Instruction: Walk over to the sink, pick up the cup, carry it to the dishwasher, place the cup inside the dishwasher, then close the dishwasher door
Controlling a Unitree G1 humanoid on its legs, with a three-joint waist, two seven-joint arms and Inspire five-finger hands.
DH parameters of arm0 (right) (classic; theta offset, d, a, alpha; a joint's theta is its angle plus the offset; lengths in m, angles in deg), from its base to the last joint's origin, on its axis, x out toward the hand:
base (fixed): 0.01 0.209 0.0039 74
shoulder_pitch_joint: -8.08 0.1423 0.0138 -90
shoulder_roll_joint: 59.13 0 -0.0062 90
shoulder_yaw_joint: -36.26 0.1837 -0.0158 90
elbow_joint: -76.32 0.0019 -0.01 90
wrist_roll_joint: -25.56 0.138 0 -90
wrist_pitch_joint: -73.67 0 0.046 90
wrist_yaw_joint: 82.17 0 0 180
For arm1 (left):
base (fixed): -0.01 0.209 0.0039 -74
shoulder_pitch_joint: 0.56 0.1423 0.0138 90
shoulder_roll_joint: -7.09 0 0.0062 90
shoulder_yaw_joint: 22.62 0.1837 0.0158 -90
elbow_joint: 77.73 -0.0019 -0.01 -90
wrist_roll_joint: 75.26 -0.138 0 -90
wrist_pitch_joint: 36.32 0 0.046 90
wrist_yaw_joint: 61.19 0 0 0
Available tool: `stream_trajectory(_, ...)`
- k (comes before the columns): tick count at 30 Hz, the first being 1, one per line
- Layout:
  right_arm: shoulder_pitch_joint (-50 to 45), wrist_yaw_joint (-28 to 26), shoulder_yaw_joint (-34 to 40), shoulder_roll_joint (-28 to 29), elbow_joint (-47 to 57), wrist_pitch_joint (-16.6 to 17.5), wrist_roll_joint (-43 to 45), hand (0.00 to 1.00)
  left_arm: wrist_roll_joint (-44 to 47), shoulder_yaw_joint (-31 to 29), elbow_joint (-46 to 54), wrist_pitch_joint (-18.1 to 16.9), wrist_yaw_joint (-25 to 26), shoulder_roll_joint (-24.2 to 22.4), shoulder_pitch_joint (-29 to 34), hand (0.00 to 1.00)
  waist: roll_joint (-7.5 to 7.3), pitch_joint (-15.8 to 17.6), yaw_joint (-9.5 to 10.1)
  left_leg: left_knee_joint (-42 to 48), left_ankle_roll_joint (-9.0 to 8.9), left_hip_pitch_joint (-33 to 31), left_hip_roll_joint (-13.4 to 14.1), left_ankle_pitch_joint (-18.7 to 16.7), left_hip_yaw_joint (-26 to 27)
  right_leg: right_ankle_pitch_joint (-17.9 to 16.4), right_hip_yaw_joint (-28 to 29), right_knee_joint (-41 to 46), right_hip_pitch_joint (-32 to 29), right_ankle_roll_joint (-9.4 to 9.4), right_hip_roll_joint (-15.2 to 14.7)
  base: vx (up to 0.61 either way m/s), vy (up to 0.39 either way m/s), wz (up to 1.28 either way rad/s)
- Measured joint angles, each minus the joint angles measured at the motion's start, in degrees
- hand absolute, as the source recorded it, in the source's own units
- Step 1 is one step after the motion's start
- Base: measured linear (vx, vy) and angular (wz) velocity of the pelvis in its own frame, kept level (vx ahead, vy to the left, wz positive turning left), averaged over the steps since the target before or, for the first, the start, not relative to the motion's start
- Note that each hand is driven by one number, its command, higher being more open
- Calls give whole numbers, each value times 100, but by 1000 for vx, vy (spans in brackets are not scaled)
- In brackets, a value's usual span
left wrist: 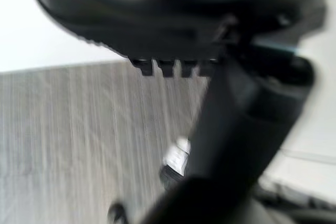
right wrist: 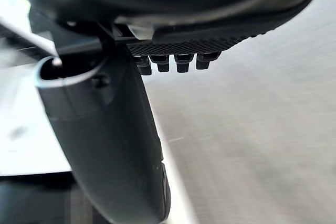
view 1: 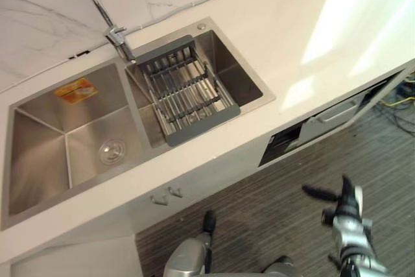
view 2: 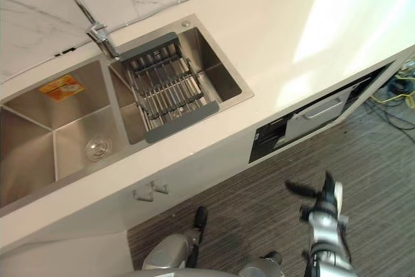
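A steel double sink (view 1: 39, 103) is set in the white counter ahead of me. Its big left basin holds a round drain strainer (view 1: 111, 151) and an orange sticker (view 1: 76, 89). A grey slatted drain rack (view 1: 188, 90) spans the smaller right basin. The dishwasher (view 1: 334, 115), with a dark panel and a silver handle, sits under the counter to the right. My right hand (view 1: 345, 204) hangs low over the floor with fingers straight and thumb out, holding nothing. My left hand (view 1: 209, 222) hangs low near the cabinet front, fingers relaxed and empty.
A curved chrome faucet (view 1: 117, 34) rises behind the sink against the marble wall. White counter (view 1: 292, 37) stretches to the right, bright with sunlight. Two small cabinet handles (view 1: 165, 194) sit below the sink. Grey striped floor (view 1: 272, 212) lies between me and the cabinets.
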Motion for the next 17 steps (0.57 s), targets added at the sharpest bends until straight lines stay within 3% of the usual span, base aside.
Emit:
stream_trajectory(2,-447,-17,-13,256,-56,5,-5,100,-131,4,-16,79,22,61,-4,100,-15,-14,-130,4,63,155,83,-66,-42,277,429,554,-169,-421,-28,121,67,3)
stream_trajectory(3,-652,-58,-11,419,-153,-1,1,100,-218,10,-28,120,38,113,-7,100,-33,-51,-169,14,96,214,144,-101,-65,533,937,1018,-443,-792,-1,115,65,12)
stream_trajectory(4,-796,-118,-3,589,-220,-18,21,100,-244,42,-28,148,52,159,-26,100,-66,-90,-223,17,122,278,158,-118,-145,679,1445,1350,-621,-933,53,113,48,28)
stream_trajectory(5,-899,-246,84,794,-213,-16,157,100,-257,57,-36,189,70,264,-37,100,-150,-120,-283,22,134,312,176,-122,-258,517,1871,1575,-732,-753,232,116,-45,54)
stream_trajectory(6,-954,-456,179,1069,-204,-67,303,100,-332,48,-52,279,127,379,-34,100,-249,-178,-405,43,142,317,263,-120,-466,-159,2244,1659,-765,-547,730,88,-122,67)
stream_trajectory(7,-989,-616,161,1200,-217,-151,303,100,-476,43,-62,369,170,425,-79,100,-327,-227,-444,44,141,323,297,-118,-633,-681,2501,1409,-720,-456,1279,73,-148,64)
stream_trajectory(9,-1024,-747,145,1284,-224,-233,310,100,-640,44,-72,471,195,411,-159,100,-342,-237,-444,41,137,323,275,-117,-814,-1021,2669,651,-607,-444,1877,18,-150,56)
stream_trajectory(10,-1047,-804,112,1306,-235,-281,361,100,-689,28,-83,515,211,394,-173,100,-364,-250,-460,16,135,314,199,-118,-927,-1033,2852,-73,-479,-455,2135,-21,-187,83)
stream_trajectory(11,-1102,-866,76,1294,-260,-356,415,100,-723,-7,-119,572,225,401,-205,100,-450,-305,-520,5,134,280,-9,-119,-1022,-856,3094,-684,-293,-762,2253,25,-145,99)
stream_trajectory(13,-1136,-919,338,1283,-311,-508,535,100,-736,-39,-224,613,220,293,-171,100,-387,-374,-537,301,134,307,-34,-180,-551,-927,2858,-660,-188,-641,2149,85,-74,81)
stream_trajectory(15,-1156,-959,376,1273,-347,-651,541,100,-709,-183,-249,674,198,253,-147,100,-401,-374,-473,167,53,638,-32,-211,-634,-948,2652,-687,277,-620,2123,145,-25,44)
stream_trajectory(17,-1100,-1040,276,1268,-334,-671,526,100,-704,-187,-254,687,197,252,-64,100,-377,-484,-410,-4,23,770,11,-168,-665,-937,2695,-759,373,-600,2153,119,-17,8)
